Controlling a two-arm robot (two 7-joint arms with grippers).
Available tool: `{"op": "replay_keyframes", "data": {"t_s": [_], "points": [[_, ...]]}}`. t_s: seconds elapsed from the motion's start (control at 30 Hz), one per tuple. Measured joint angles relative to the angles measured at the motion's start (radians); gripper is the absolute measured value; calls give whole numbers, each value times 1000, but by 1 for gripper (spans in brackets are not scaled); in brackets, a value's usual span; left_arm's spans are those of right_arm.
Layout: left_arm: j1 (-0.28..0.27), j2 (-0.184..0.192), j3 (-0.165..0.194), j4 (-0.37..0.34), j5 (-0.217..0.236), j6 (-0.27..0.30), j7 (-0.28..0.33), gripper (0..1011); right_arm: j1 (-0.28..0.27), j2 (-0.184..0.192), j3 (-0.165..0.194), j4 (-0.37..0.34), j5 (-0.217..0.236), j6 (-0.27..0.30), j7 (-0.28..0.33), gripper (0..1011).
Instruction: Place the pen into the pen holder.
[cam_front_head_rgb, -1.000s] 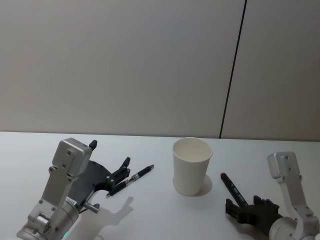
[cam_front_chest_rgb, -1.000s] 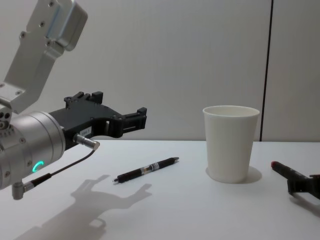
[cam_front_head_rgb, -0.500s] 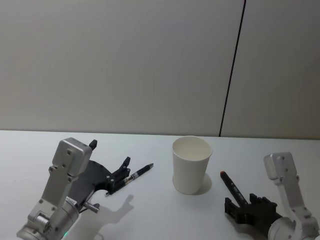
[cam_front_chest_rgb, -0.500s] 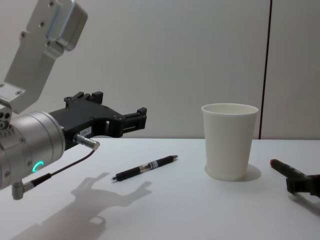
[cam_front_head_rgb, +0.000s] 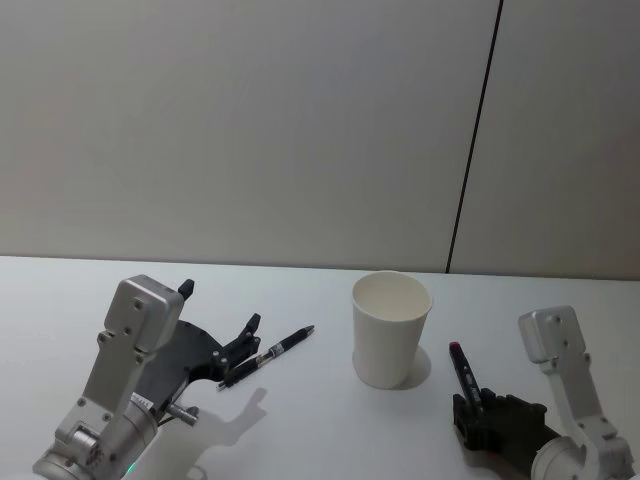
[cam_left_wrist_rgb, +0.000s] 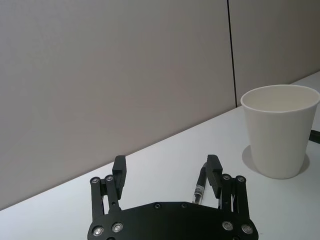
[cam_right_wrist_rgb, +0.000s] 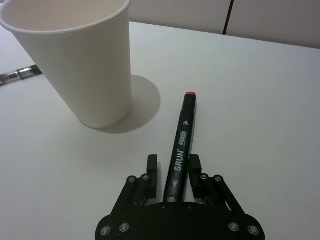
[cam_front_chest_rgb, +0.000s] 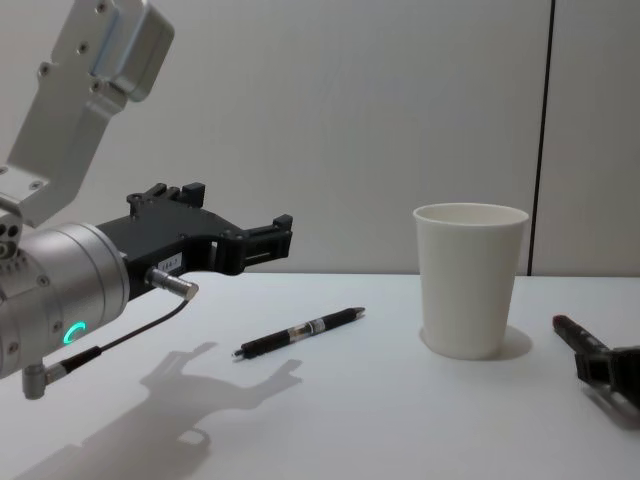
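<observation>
Since half a second ago your right gripper (cam_right_wrist_rgb: 173, 160) has slid forward along the marker (cam_right_wrist_rgb: 182, 135) and drawn its fingers in. They now sit on either side of the barrel, near its tail end. A thin strip of desk (cam_front_head_rgb: 330, 430) shows on each side, so the gripper has not clamped it, and the marker lies flat on the desk. In the head and chest views the paper cup (cam_front_head_rgb: 390, 335), the ballpoint pen (cam_front_chest_rgb: 300, 333) and the dark wall seam (cam_front_head_rgb: 480, 130) all sit slightly further right than before. They have shifted together and keep their spacing. Your left gripper (cam_left_wrist_rgb: 165, 167) has not changed. It hangs above the desk with its fingers spread wide, over the near end of the ballpoint pen and gripping nothing.

Count one white paper cup, two writing tools and two grippers. The cup stands upright about mid-desk, mouth up, with nothing visible inside. The black ballpoint pen lies on the left side of the desk, well apart from the cup. It is angled so that its far end points toward the cup and the desk's far edge. The black marker is labelled SRUN and has a red end. It lies on the right side near the cup without touching it, its red end toward the far edge.
</observation>
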Motion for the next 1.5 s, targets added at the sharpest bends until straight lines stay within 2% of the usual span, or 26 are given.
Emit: {"op": "replay_keyframes", "data": {"t_s": [0.07, 0.1, 0.23, 0.67, 0.87, 1.13, 1.5], "points": [[0, 0, 0, 0, 0, 0, 0, 1003, 0, 1, -1, 0, -1, -2, 1, 332], [0, 0, 0, 0, 0, 0, 0, 1003, 0, 2, -1, 0, -2, -3, 1, 272], [0, 0, 0, 0, 0, 0, 0, 1003, 1, 4, -2, -1, -5, -5, 2, 193], [0, 0, 0, 0, 0, 0, 0, 1003, 2, 6, -2, -2, -9, -11, 4, 188], [0, 0, 0, 0, 0, 0, 0, 1003, 9, 4, 5, 7, -9, -35, 14, 188], [0, 0, 0, 0, 0, 0, 0, 1003, 21, 1, 22, 33, 1, -121, 50, 188], [0, 0, 0, 0, 0, 0, 0, 1003, 40, -5, 54, 72, 40, -294, 124, 188]]}}
